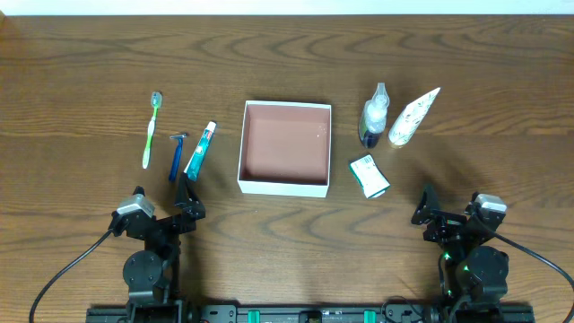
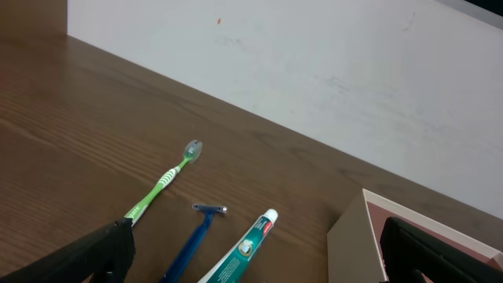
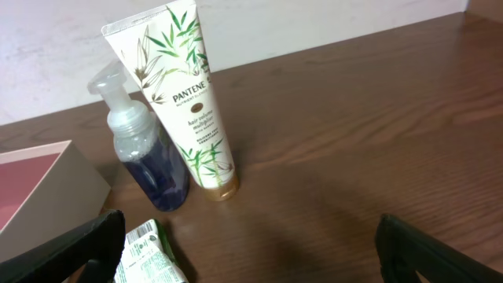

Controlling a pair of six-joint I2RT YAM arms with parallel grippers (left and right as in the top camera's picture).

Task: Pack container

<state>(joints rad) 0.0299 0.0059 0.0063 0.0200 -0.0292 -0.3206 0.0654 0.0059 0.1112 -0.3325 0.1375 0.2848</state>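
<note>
both pincers sit low at the near edge of the table, with the container out ahead between them.

just ahead of the left pincer lies a toothpaste tube. a blue razor is beside it and a green toothbrush further out to its left, all flat and apart from each other. ahead of the right pincer, a little to its left, lies a green-and-white packet. beyond that, a clear pump bottle of dark liquid and a pantene tube are close side by side. both arms are folded back and neither touches anything. each pincer is spread wide and holds nothing, its black fingers at the edges of its wrist view. the container is square and shallow, with white walls. its reddish-pink floor shows all across. it sits ahead and right of the left pincer, and ahead and left of the right one.
</note>
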